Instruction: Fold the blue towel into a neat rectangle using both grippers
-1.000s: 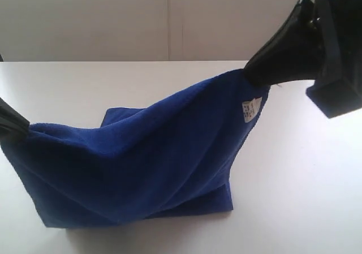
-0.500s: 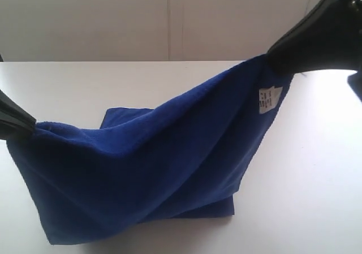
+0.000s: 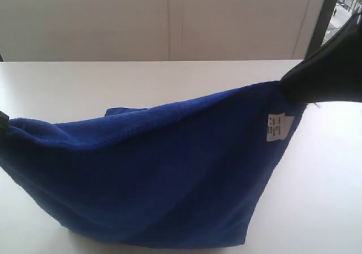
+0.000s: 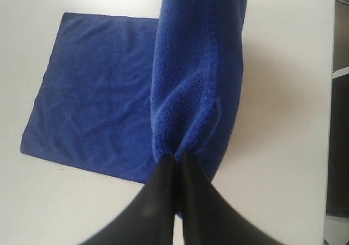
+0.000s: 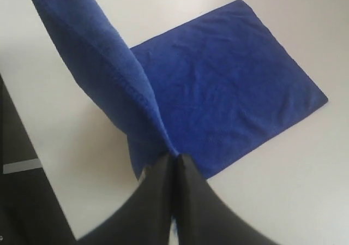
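Aloft between two arms, a deep royal-blue fuzzy microfibre towel hangs stretched above a white tabletop, its lower part lying flat on the surface. The left black gripper is clamped on one raised corner, the right black gripper on the other, just beside a small white tag; each pair of fingers is pinched tight on cloth.

The left hand and right hand have moved apart, stretching the blue towel wider.
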